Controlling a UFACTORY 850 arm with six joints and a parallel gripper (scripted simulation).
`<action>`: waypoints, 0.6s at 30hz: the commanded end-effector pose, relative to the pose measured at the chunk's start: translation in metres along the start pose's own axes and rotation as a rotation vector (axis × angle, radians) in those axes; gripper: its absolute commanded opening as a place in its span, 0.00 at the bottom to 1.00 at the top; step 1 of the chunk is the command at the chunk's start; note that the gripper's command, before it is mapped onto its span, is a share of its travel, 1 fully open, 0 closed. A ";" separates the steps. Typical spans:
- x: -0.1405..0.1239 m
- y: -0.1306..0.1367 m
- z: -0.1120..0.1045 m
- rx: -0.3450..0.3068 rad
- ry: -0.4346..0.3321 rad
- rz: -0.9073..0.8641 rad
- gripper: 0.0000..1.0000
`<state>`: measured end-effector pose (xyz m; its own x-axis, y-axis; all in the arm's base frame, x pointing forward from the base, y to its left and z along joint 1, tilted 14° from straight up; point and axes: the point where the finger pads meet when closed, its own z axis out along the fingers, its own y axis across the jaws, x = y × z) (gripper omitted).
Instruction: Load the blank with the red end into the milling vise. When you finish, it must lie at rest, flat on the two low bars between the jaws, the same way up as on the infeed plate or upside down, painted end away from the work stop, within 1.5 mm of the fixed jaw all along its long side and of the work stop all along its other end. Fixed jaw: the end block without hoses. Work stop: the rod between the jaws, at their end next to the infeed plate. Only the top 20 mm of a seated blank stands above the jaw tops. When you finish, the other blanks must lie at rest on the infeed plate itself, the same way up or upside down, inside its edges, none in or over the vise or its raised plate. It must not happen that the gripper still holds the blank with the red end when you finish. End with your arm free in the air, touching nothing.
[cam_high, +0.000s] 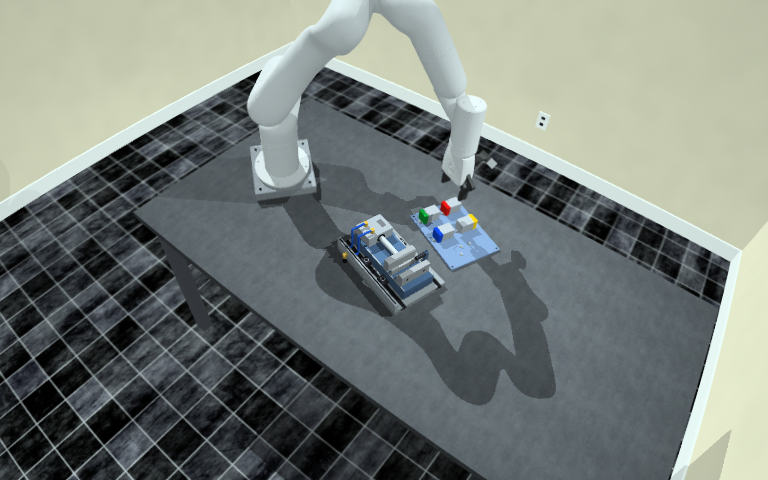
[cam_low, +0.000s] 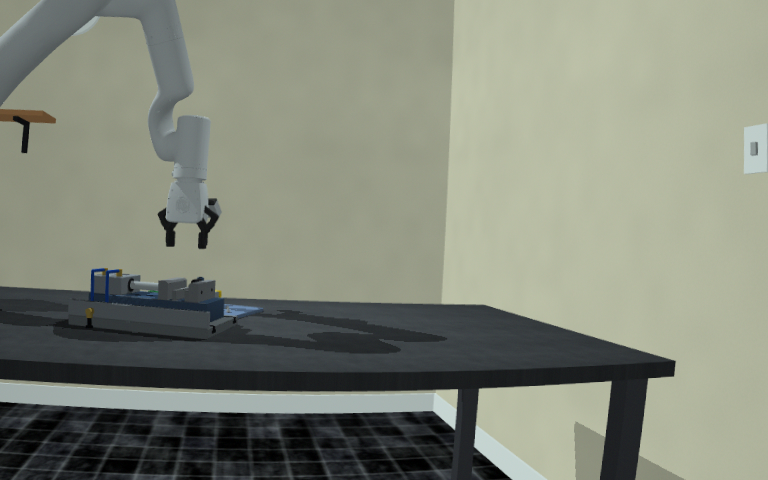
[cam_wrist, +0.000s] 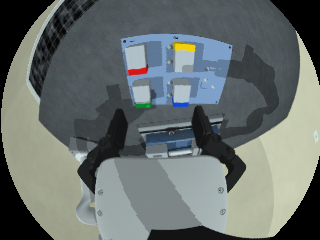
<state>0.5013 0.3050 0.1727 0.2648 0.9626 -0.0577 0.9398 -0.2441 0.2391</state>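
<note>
My base plate (cam_high: 309, 182) sits at the left on the dark table (cam_high: 566, 339). Next comes the milling vise (cam_high: 390, 263), nothing between its jaws. Just beside it lies the blue infeed plate (cam_high: 481, 249), carrying four blanks: the green-ended blank (cam_high: 428, 214), the blue-ended blank (cam_high: 443, 230), the red-ended blank (cam_high: 450, 206) at the far edge, and the yellow-ended blank (cam_high: 467, 221). My gripper (cam_low: 185, 240) hangs high above that plate, fingers spread wide, grasping nothing.

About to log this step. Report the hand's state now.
Hand: open, holding nothing, above the plate.
</note>
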 end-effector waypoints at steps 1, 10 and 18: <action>-0.020 0.001 0.000 -0.001 0.001 0.001 1.00; -0.050 0.001 0.000 -0.001 0.001 0.001 1.00; -0.049 0.001 0.000 -0.001 0.001 0.000 1.00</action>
<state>0.4886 0.2571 0.1749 0.2650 0.9625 -0.0583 0.9398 -0.2443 0.2389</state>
